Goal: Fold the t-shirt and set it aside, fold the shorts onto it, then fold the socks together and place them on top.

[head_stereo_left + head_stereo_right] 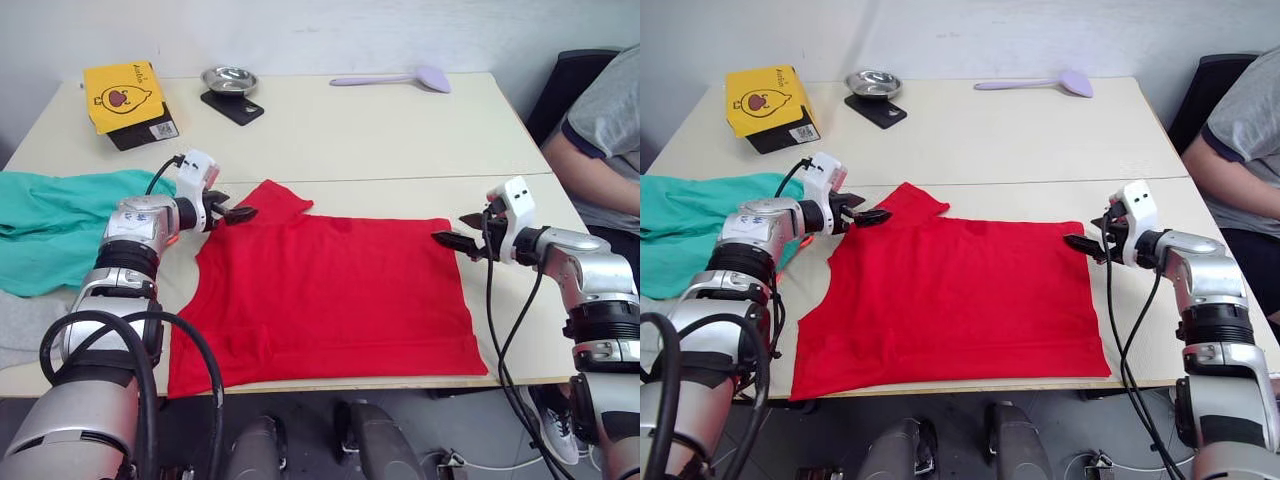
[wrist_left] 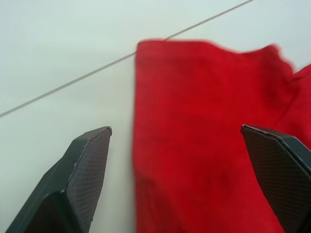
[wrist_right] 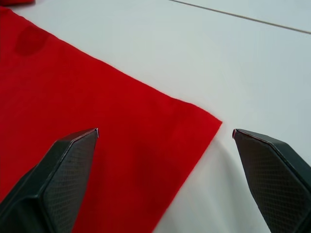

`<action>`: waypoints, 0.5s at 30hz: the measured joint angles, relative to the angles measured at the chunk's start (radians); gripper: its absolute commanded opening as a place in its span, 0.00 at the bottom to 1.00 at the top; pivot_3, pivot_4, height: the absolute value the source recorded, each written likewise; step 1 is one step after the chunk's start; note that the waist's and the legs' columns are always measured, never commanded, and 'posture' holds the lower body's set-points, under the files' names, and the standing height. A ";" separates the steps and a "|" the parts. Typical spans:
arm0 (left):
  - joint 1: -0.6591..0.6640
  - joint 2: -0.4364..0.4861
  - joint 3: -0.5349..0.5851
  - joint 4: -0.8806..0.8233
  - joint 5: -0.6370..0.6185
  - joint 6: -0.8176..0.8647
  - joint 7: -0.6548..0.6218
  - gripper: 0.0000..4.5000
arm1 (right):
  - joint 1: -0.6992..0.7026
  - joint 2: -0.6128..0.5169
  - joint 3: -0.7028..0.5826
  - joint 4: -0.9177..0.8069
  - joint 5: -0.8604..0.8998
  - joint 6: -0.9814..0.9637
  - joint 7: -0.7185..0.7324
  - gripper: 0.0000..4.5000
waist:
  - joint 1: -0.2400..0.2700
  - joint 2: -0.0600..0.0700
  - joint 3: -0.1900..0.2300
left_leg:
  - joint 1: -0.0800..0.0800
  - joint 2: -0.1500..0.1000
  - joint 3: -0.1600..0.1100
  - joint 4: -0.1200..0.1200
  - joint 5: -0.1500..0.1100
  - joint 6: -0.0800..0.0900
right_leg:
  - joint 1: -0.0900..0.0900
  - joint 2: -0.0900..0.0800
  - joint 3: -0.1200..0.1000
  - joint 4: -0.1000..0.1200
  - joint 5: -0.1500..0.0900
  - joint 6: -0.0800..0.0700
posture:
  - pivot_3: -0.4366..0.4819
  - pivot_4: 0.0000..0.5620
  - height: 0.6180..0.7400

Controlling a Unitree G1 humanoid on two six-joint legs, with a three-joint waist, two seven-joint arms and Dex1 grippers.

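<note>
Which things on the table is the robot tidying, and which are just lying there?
For the job:
t-shirt, spread flat
shorts, bunched
both open grippers, left, right

Just lying about:
yellow box
metal bowl
purple spoon

- Both arms are built of rounded silver-grey metal shells, joined by ribbed black rings.
- The left arm (image 1: 130, 250) has a thick black cable looping along its lower part, and a thinner black wire running up to the wrist.
- The right arm (image 1: 590, 290) carries a thin black cable that hangs down in a long loop beside it.
- Each wrist ends in a small white block.
- The left gripper (image 1: 237, 213) has two flat, black, pointed fingers (image 2: 87, 165) with a fine woven texture.
- The right gripper (image 1: 458, 238) has fingers of the same kind, with a tiny red mark at a tip.
</note>
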 measured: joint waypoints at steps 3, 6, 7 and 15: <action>0.000 0.021 0.000 0.010 0.030 0.001 -0.002 0.99 | -0.012 0.003 0.001 0.014 -0.017 0.006 -0.009 1.00 | 0.000 0.000 0.000 | 0.000 0.000 0.000 0.001 0.000 0.000 | 0.000 0.000 0.000 0.000 0.000 0.000 | 0.48 0.27 1.00; 0.000 0.052 0.002 0.011 0.048 0.005 0.006 0.99 | -0.037 0.010 0.000 0.048 -0.035 -0.002 -0.018 1.00 | -0.002 0.000 0.000 | 0.000 0.000 0.001 0.001 0.000 0.000 | 0.000 0.000 0.000 0.001 0.000 0.000 | 0.48 0.27 1.00; 0.001 0.058 0.004 0.011 0.051 0.010 0.007 0.99 | -0.041 0.017 0.000 0.057 -0.037 -0.005 -0.021 1.00 | -0.002 0.000 0.000 | 0.000 0.000 0.000 0.001 0.000 0.000 | 0.000 0.000 0.000 0.001 0.000 0.000 | 0.48 0.27 1.00; 0.020 0.028 0.034 0.009 0.050 0.035 -0.003 1.00 | -0.114 0.074 0.003 0.192 -0.099 -0.042 -0.067 0.96 | -0.002 0.000 0.000 | 0.000 -0.001 0.001 0.002 0.000 0.001 | 0.000 -0.001 0.001 0.003 0.000 0.000 | 0.48 0.27 1.00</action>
